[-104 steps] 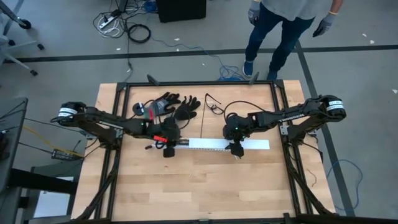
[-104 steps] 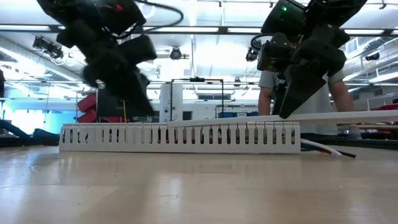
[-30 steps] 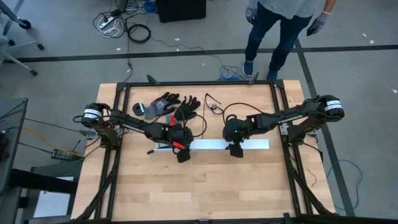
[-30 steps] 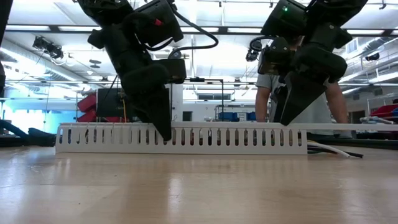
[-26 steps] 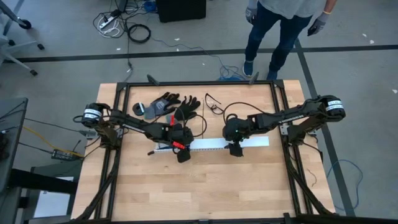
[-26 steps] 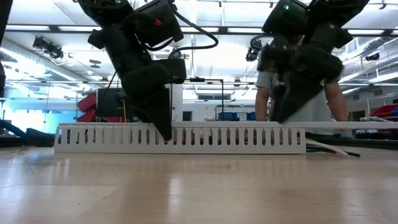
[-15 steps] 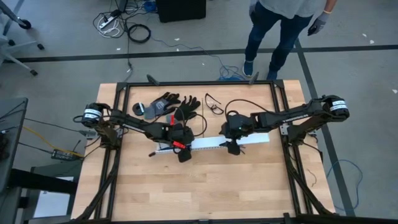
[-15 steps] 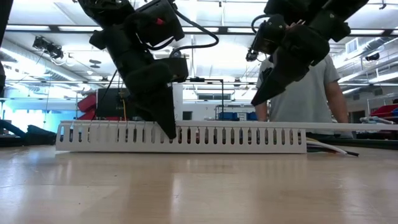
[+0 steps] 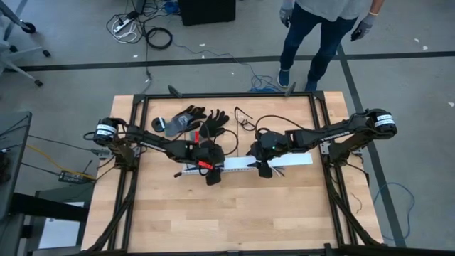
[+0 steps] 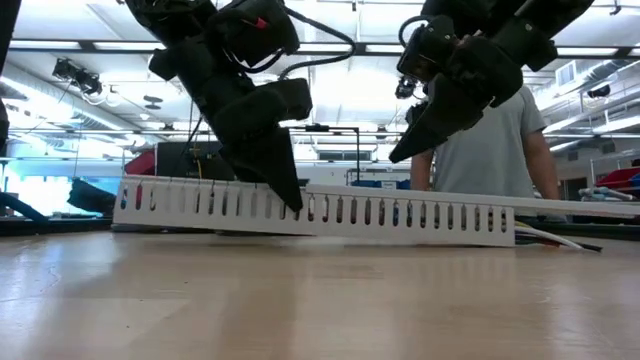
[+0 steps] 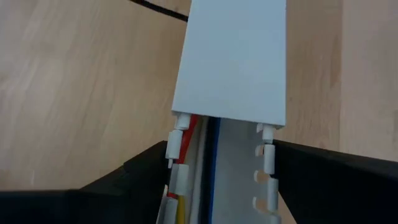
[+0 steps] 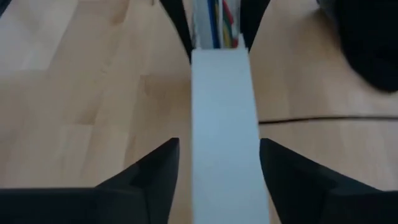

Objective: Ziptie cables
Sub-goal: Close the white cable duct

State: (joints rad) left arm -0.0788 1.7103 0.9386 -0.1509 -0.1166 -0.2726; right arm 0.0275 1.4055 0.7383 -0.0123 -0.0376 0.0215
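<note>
cables: coloured wires (image 11: 200, 134) lying inside the white slotted cable duct (image 9: 213, 168), mid-table; red, yellow, blue strands visible at the uncovered end, a few ends poke out past the duct's right end (image 10: 555, 237)
change: duct's left end now tipped up off the wood in the low view, was flat half a second back; duct also skewed a bit in the high view
lid: flat white cover (image 12: 222, 124) sits over the right part of the duct, left part uncovered
left gripper: (image 9: 212, 173) fingers spread, straddling the duct walls at the lid's edge, opening around the duct
right gripper: (image 9: 261, 169) lifted clear above the lid, jaws apart, holding nothing
meaning: judgement – still handling the lid/duct; no zip tie on the wires yet
other: black gloves (image 9: 190, 121) at the table's back; person (image 9: 323, 28) standing beyond the table
</note>
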